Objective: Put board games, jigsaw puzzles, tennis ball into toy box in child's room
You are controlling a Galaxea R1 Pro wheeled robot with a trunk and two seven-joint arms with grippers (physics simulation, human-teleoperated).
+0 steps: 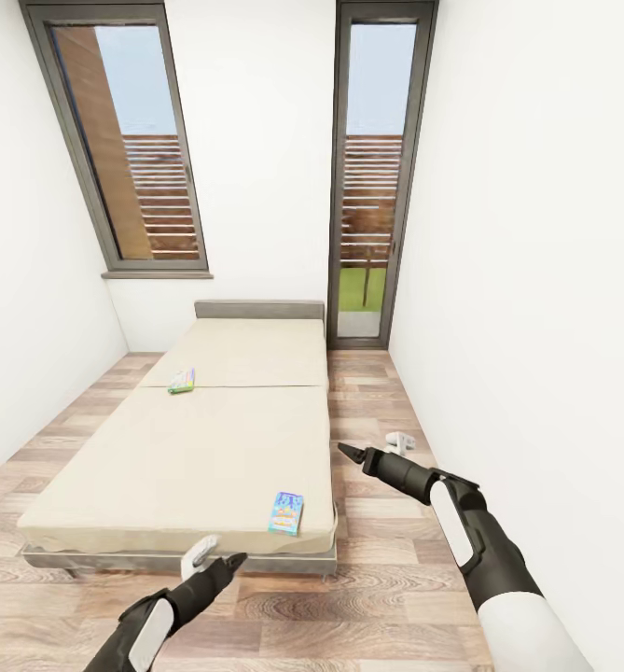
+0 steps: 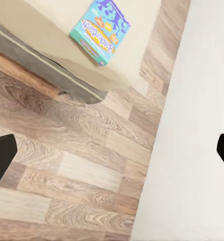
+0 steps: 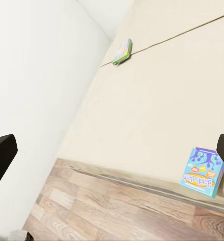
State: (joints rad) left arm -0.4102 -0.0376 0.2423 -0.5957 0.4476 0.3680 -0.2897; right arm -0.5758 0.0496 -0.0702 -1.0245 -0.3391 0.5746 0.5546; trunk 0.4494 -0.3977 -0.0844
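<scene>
From the head view, the robot faces the foot of the large low bed with a plain beige mattress and grey frame (image 1: 190, 439), in a white-walled room with a wood-plank floor (image 1: 386, 607) and tall dark-framed windows (image 1: 372, 177). Two board games lie on the mattress: a flat light blue game box (image 1: 286, 512) near the foot corner closest to the robot, and a flat green-edged game box with a colourful cover (image 1: 182, 381) farther up, beside the seam across the mattress. The left gripper (image 1: 214, 555) hangs just in front of the bed's foot edge with its fingers spread and empty; the right gripper (image 1: 377, 446) is held over the floor beside the bed, also spread and empty. From the left wrist view, the light blue game box (image 2: 101, 31) sits on the mattress corner, well ahead of the two dark fingertips (image 2: 1, 155) standing wide apart at the picture's edges. From the right wrist view, the light blue game box (image 3: 203, 172) rests near the mattress edge and the green-edged game box (image 3: 122, 52) lies far beyond it, with the fingertips (image 3: 2, 153) again set wide. Judging by this, neither bed game has been picked up, so that part of the task looks not yet done; what stands on the table cannot be told here.
</scene>
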